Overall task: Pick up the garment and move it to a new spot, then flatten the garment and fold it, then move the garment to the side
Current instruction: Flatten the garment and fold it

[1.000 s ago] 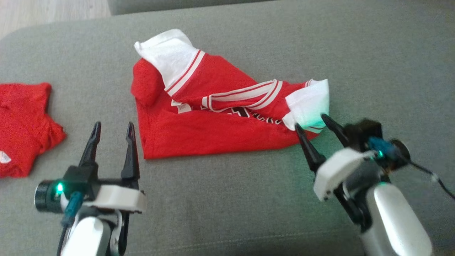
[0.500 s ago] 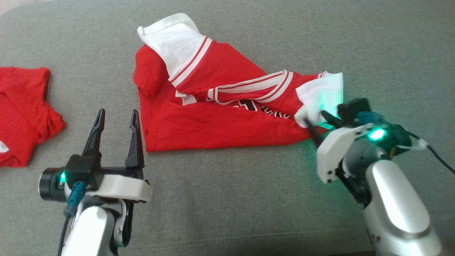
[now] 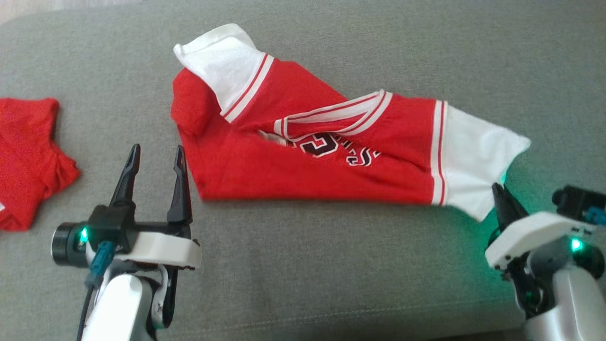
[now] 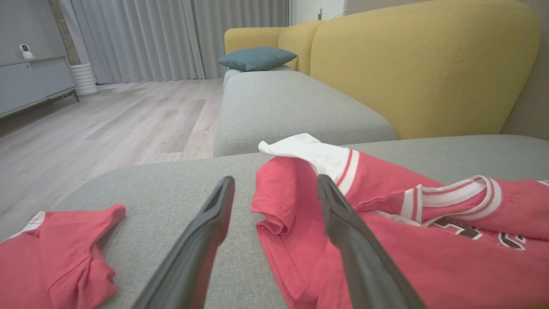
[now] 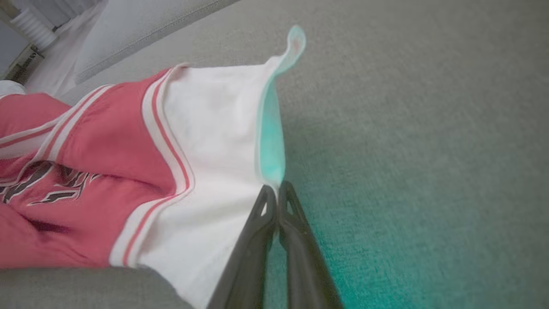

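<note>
The garment [image 3: 307,175] is a red shirt with white sleeves and dark lettering, lying crumpled on the grey sofa seat [image 3: 303,270]. My right gripper [image 3: 498,190] is shut on the hem of its right white sleeve [image 3: 473,156], which is stretched out to the right. In the right wrist view the closed gripper [image 5: 276,189] pinches the sleeve [image 5: 214,128] at its edge. My left gripper [image 3: 156,151] stands open just left of the garment's lower left corner, touching nothing. In the left wrist view the open gripper [image 4: 275,180] frames the garment's folded left edge [image 4: 279,206].
A second red garment [image 3: 28,156] lies bunched at the seat's left end [image 4: 55,257]. Behind the seat are a yellow sofa back [image 4: 407,64], a teal cushion [image 4: 256,58] and wooden floor [image 4: 107,124].
My right gripper closed on the white sleeve and pulled it out to the right, unfolding that side. The left gripper has stayed in place. The head view shifted slightly.
</note>
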